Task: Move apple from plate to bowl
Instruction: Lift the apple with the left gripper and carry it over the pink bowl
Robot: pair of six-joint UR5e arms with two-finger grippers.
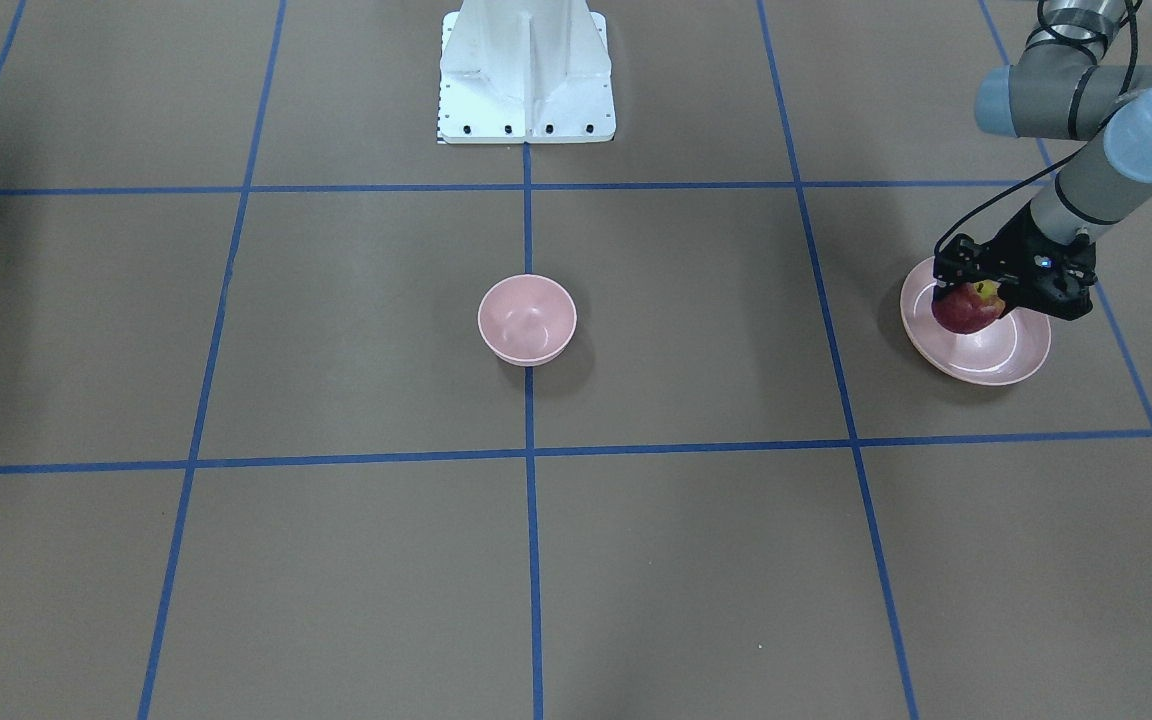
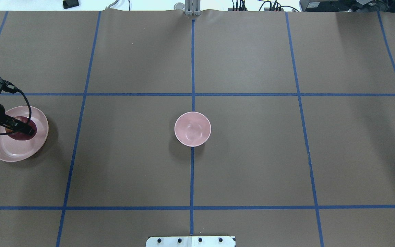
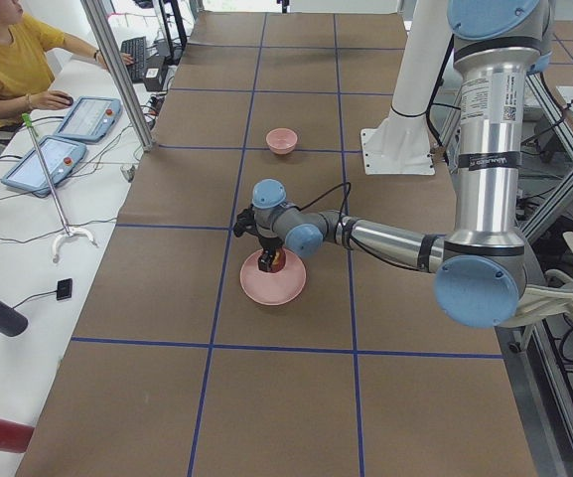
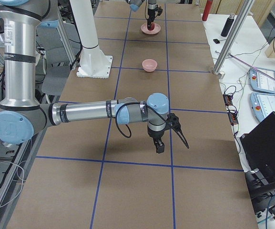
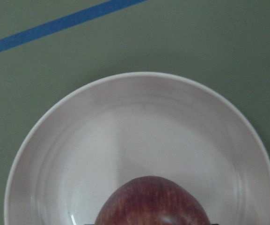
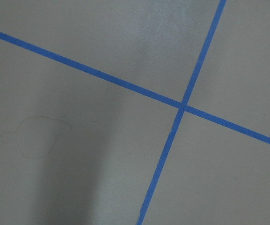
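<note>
Progress: grasp made, carry and release left | left end effector (image 1: 969, 298) clenched on apple (image 1: 963, 314) over plate (image 1: 1011, 358), right edge of front view | bowl (image 1: 527, 322) empty, frame centre, well apart | right end effector (image 4: 159, 145): open or clenched, cannot tell

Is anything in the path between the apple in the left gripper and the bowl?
Nothing visible. The left gripper holds the apple over the plate; only bare taped table lies between it and the bowl.

Brown table (image 2: 252, 154), blue tape grid (image 2: 193, 178)
</note>
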